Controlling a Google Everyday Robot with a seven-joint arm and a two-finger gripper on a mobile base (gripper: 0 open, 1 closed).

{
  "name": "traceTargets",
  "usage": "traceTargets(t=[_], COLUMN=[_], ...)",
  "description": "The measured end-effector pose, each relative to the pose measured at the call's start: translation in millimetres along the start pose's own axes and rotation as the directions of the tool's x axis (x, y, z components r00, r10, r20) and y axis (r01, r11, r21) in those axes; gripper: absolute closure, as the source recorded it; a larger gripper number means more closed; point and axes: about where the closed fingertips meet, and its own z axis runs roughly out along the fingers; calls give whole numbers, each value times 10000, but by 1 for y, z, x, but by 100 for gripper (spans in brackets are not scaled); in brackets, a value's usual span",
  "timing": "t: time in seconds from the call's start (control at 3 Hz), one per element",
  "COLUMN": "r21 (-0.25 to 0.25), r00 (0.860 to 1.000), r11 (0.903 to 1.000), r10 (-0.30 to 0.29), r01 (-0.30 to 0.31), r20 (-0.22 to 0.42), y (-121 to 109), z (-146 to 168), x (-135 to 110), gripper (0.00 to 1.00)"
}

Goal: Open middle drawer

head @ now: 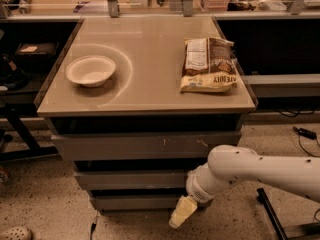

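The middle drawer (130,180) is a plain grey face, shut, under the wider top drawer (145,146) with white scratches and above the narrowest bottom drawer (135,202). My gripper (181,213) is a tan tip on the white arm (250,171) that reaches in from the right. It hangs low, in front of the bottom drawer's right end, just below the middle drawer's face. It holds nothing that I can see.
On the cabinet top (150,91) sit a white bowl (90,70) at the left and a snack bag (209,64) at the right. Dark shelving stands on both sides. A cable (305,133) lies on the speckled floor at the right.
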Motion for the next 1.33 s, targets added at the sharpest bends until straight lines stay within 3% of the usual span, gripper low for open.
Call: traceTargets(t=[0.33, 1.0, 1.33], r21=[130, 987, 1085], r00=[9998, 9989, 9991], r11=[9999, 9949, 9938], r10=[-71, -265, -283], r01=[68, 227, 247], r20=[207, 377, 317], y=[-4, -39, -52], z=[16, 38, 53], x=[-1, -7, -6], gripper=[0, 0, 0])
